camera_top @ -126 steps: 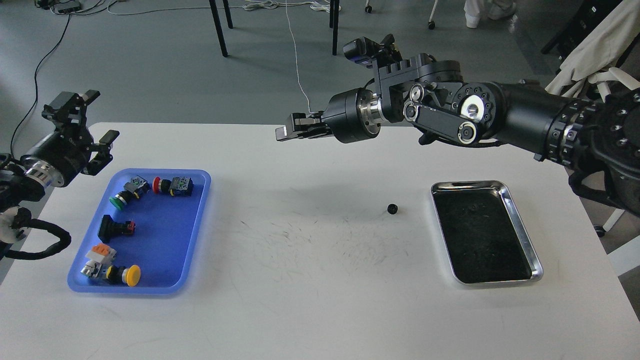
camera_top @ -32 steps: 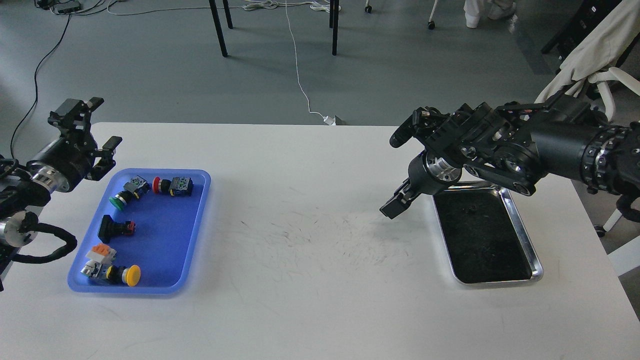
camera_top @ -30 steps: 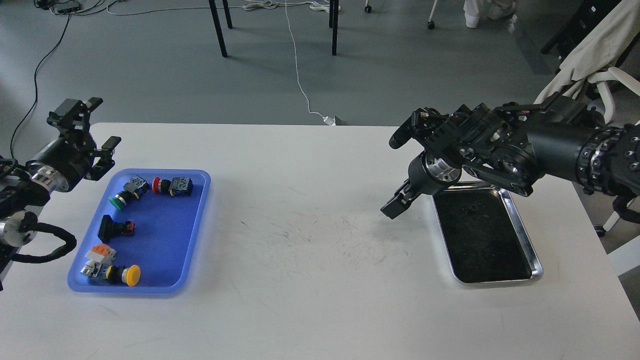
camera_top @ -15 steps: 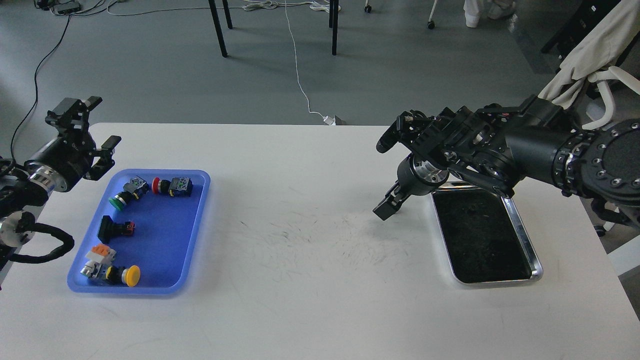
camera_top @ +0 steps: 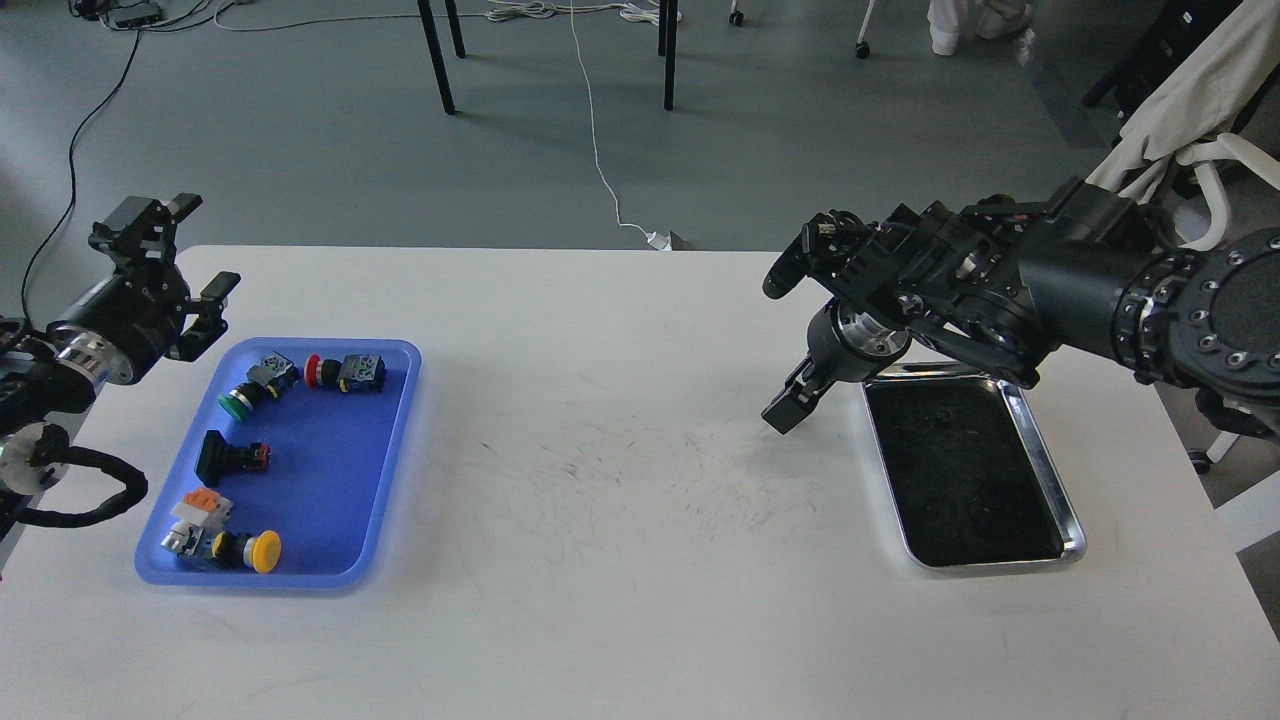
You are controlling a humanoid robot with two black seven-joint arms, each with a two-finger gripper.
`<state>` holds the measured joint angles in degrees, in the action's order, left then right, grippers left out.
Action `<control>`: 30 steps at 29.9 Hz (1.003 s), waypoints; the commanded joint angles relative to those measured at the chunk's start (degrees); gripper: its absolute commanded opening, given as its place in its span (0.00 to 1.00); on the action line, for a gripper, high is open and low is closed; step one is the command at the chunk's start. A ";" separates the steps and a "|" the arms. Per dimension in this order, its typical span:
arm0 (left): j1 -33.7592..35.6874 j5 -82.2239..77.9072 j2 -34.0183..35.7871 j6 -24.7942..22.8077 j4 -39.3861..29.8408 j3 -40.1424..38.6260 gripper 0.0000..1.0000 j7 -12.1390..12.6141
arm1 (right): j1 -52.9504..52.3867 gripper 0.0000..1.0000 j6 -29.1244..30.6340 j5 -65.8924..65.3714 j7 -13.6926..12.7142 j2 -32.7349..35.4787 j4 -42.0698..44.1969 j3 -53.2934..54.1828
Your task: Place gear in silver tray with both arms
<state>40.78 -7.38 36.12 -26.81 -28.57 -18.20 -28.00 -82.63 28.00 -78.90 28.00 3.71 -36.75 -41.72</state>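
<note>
Head view, right gripper (camera_top: 783,412): points down at the white table (camera_top: 620,600), just left of the silver tray (camera_top: 1050,480); fingers too dark to tell apart.
Gear: hidden.
Left gripper (camera_top: 170,265): wide open, holds nothing, above the blue tray (camera_top: 330,560).

One silver tray (camera_top: 1047,470), one blue tray (camera_top: 385,470), five push-button switches, two arms.

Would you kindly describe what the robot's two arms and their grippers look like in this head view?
Both arms are black. The right arm is thick and cylindrical, with rings of small bolts, a silver joint collar and open mechanical links near its small black right gripper. The left arm has a silver ring, a looping black ribbed cable, and a boxy black left gripper with wide-set jaws.
</note>
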 commanded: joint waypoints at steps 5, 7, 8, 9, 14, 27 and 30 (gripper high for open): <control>0.00 0.00 -0.17 0.01 0.09 0.00 0.98 0.00 | 1.68 0.98 0.00 -0.55 0.00 -0.28 1.86 -0.38; 0.00 0.09 -0.17 0.01 0.18 -0.08 0.98 0.00 | 2.30 0.97 0.00 -0.55 0.00 -0.37 2.56 -0.38; 0.00 0.09 -0.17 0.01 0.18 -0.09 0.98 0.00 | 2.47 0.96 0.00 -0.55 0.00 -0.54 3.00 -0.38; 0.00 0.09 -0.17 0.01 0.18 -0.09 0.98 0.00 | 2.74 0.96 0.00 -0.55 0.00 -0.80 3.35 -0.38; 0.00 0.09 -0.17 0.01 0.18 -0.17 0.98 0.00 | 3.53 0.93 0.00 -0.55 0.00 -2.48 3.44 -0.38; 0.00 0.09 -0.26 0.01 0.18 -0.17 0.98 0.00 | 3.88 0.66 0.00 -0.64 0.00 -3.71 5.72 -3.10; 0.00 0.09 -0.26 0.01 0.27 -0.17 0.98 0.00 | 4.93 0.59 0.00 -0.64 0.00 -3.71 6.34 -3.28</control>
<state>40.78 -7.29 35.86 -26.80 -28.32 -18.37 -28.00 -78.52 28.00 -79.55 27.99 0.00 -31.16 -44.73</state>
